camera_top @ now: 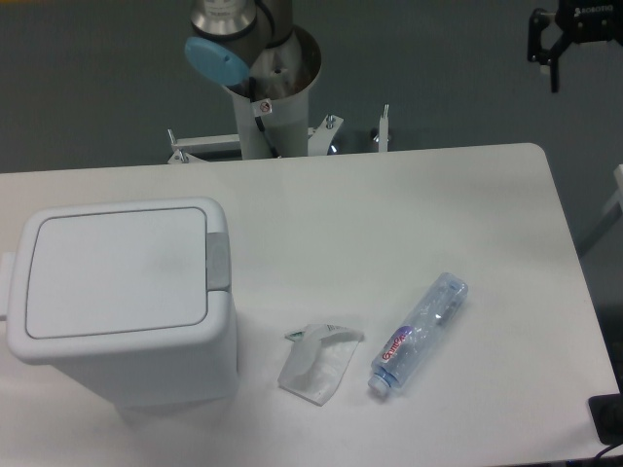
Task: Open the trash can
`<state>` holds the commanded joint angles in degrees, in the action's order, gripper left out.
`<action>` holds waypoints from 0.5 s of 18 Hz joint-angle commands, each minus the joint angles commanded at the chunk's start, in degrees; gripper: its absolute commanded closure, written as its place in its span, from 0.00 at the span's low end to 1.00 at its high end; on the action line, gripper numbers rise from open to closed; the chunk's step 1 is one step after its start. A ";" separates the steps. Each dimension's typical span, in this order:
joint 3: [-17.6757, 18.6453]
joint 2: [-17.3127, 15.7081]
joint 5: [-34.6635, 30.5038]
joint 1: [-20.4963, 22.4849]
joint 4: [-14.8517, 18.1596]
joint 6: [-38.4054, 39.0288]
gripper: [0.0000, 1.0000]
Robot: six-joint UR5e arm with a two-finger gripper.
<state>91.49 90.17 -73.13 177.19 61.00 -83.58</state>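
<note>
Count, single camera view:

- Trash can (122,302): 1, white, lid flat and closed. Lies well to the lower left of the jaws.
- Grey push tab (218,261): 1, on the lid edge nearest the jaws.
- Clear plastic bottle (420,332): 1, on its side, well below the jaws and somewhat left.
- Crumpled white wrapper (317,362): 1, left of the bottle, between it and the trash can.
- Gripper (552,51): 1, black, two fingers, top right corner; jaw gap not resolvable.
- Table (389,214): 1, white.
- Arm base column (273,107): 1, far left of the jaws.
</note>
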 joint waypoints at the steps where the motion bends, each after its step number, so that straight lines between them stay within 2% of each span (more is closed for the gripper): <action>1: 0.09 -0.09 -0.17 0.00 0.00 0.09 0.00; 6: -0.53 0.09 -0.44 -0.96 0.26 1.05 0.00; 9: -0.35 0.09 -0.44 -2.54 0.18 6.48 0.00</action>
<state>91.14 90.26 -73.56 174.64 61.17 -77.11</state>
